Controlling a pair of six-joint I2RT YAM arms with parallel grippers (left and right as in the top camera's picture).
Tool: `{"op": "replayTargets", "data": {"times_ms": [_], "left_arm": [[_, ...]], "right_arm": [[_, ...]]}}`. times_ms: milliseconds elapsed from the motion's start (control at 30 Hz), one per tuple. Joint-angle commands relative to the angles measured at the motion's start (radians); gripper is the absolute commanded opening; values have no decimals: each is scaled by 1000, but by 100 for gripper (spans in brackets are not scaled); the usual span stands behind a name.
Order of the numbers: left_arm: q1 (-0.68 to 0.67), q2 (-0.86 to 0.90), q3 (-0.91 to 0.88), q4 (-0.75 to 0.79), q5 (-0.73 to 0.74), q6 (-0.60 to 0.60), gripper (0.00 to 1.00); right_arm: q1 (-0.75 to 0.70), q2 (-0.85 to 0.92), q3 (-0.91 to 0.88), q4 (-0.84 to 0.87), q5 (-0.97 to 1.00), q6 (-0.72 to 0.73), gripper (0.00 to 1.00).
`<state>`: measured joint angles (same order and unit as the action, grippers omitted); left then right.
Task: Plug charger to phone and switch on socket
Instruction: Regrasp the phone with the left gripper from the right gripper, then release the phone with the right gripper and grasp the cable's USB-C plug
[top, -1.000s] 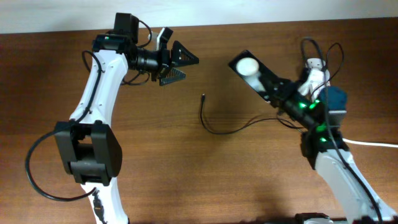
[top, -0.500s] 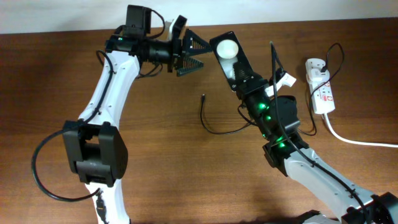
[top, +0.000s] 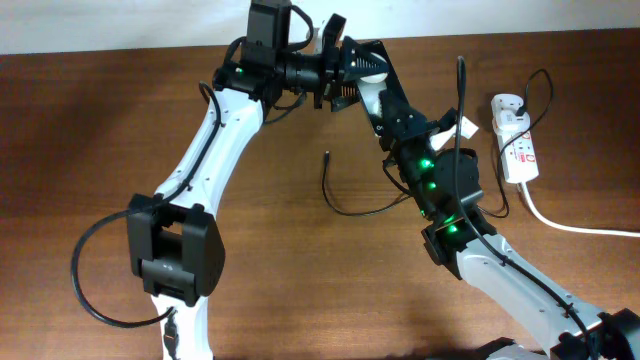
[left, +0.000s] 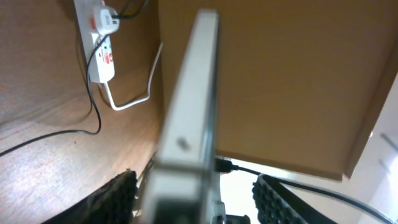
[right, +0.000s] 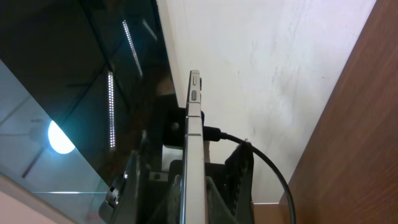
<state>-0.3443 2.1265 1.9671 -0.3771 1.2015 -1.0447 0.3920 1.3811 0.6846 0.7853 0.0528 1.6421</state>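
Note:
My right gripper (top: 393, 108) is shut on the black phone (top: 368, 68) and holds it up, tilted, above the table's far middle. In the right wrist view the phone (right: 195, 124) shows edge-on between my right gripper's fingers (right: 196, 196). My left gripper (top: 338, 72) is open, its fingers on either side of the phone's far end. In the left wrist view the phone's edge (left: 189, 112) passes between my left gripper's fingers (left: 196, 193). The charger's plug tip (top: 328, 155) lies free on the table and its thin cable (top: 350, 210) curves right. The white socket (top: 518, 140) lies at the right.
The socket's thick white cord (top: 585, 229) runs off the right edge. The socket also shows in the left wrist view (left: 99, 46), with a thin black cable (left: 56, 134) on the wood. A pale wall (top: 100, 25) borders the wooden table's (top: 100, 150) far edge.
My right arm has swung the phone left, from near the socket to the far middle. My left gripper has moved right and now straddles the phone's end.

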Motion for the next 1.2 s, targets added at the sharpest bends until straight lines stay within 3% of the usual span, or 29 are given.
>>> {"op": "replayTargets", "data": {"times_ms": [0, 167, 333, 433, 500, 600, 667, 733, 767, 800, 833, 967, 1100, 1167], "left_arm": [[-18, -2, 10, 2, -92, -63, 56], [-34, -2, 10, 2, -237, -65, 44], [-34, -2, 10, 2, -260, -65, 31], [-34, -2, 10, 2, -260, -65, 10], [-34, -2, 10, 2, -260, -65, 6], [-34, -2, 10, 2, -260, -65, 6], [-33, -2, 10, 2, -260, -65, 4], [-32, -2, 10, 2, -260, -65, 2], [-29, -2, 10, 2, -260, -65, 1], [-22, -2, 10, 2, -259, -61, 1], [-11, -2, 10, -2, -257, -50, 1], [43, -2, 10, -100, -240, 102, 0], [126, -2, 10, -279, -195, 332, 0], [190, -2, 10, -406, -167, 439, 0]], "right_arm": [[9, 2, 40, 14, 13, -2, 4], [9, 2, 40, 5, 13, -2, 4], [9, 2, 40, -18, 18, -2, 4], [9, 2, 40, -18, 38, -2, 4], [9, 2, 40, -18, 38, -2, 4], [9, 2, 40, -6, 38, -2, 13], [9, 2, 40, -3, 38, -2, 25], [9, 2, 40, -3, 38, -2, 44], [9, 2, 40, -4, 38, -2, 71], [9, 2, 40, -6, 38, -2, 78], [9, 2, 40, -18, 38, -3, 96], [9, 2, 39, -166, 19, -13, 99], [9, 2, 39, -478, -45, -34, 99], [9, 2, 39, -566, -50, -243, 99]]}}
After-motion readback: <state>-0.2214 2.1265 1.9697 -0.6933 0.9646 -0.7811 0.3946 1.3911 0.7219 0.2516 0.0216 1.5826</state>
